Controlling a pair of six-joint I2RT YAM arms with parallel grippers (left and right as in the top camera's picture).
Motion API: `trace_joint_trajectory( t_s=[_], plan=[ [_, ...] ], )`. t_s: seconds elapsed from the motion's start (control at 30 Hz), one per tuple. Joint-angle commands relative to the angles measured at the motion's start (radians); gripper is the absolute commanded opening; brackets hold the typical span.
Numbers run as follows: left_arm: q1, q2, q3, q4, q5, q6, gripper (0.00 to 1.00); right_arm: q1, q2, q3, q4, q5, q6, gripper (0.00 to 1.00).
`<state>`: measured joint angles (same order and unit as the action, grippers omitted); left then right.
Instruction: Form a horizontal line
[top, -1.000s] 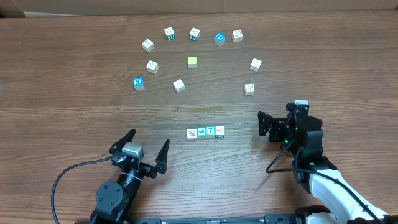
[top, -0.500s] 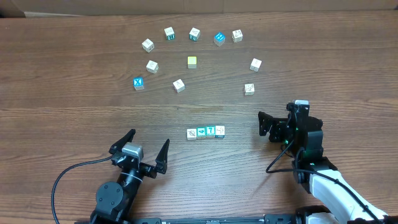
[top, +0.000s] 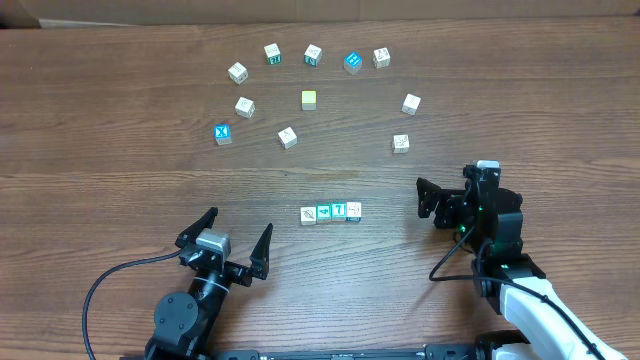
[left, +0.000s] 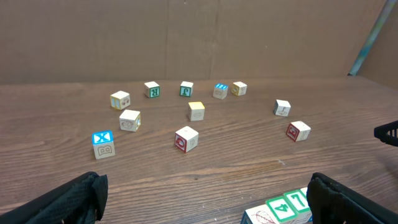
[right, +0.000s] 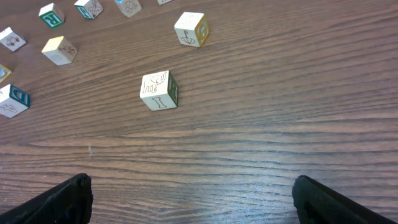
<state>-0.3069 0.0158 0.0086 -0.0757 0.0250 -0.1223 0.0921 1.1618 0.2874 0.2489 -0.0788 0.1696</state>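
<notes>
Overhead: against the frame a second ago, the right gripper (top: 420, 198) has hardly moved. The left gripper (top: 240, 222) and every cube lie as they did. Both grippers stand wide and hold nothing. The row of four cubes (top: 331, 212) sits between them, ahead and to the right of the left gripper and off the right gripper's fingertips, with bare table (top: 120, 180) between. Farther ahead of both lies a loose arc of cubes, among them a pale yellow cube (top: 309, 99) and a blue cube marked X (top: 223, 133).

Left wrist: the gripper (left: 205, 186) is spread wide, its fingers (left: 68, 200) dark at the lower corners. The row (left: 280, 208) is just inside the right finger, cut by the bottom edge, with a green 7 showing. Ahead are a cube with a red picture (left: 186, 139), the X cube (left: 102, 144) and the yellow cube (left: 196, 111).

Right wrist: the gripper (right: 193, 186) is wide too. A white cube with a drawing (right: 159, 91) sits ahead of it, well apart, with another cube (right: 191, 29) beyond.
</notes>
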Motion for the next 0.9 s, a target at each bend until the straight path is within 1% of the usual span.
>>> trace_joint_trajectory(
  t_s=[0.0,0.27,0.6,0.87],
  plan=[
    [0.005,-0.011,-0.004,-0.002,-0.002,0.022,1.00,-0.005,-0.039,-0.024,0.009,-0.005,-0.015,1.00],
    [0.005,-0.011,-0.004,-0.002,-0.002,0.022,0.99,-0.005,-0.142,-0.140,0.138,-0.005,-0.023,1.00],
    [0.005,-0.011,-0.004,-0.002,-0.002,0.022,1.00,-0.073,-0.265,-0.216,0.148,-0.072,-0.022,1.00],
    [0.005,-0.011,-0.004,-0.002,-0.002,0.022,1.00,-0.076,-0.341,-0.247,0.135,-0.073,-0.022,1.00]
  ],
)
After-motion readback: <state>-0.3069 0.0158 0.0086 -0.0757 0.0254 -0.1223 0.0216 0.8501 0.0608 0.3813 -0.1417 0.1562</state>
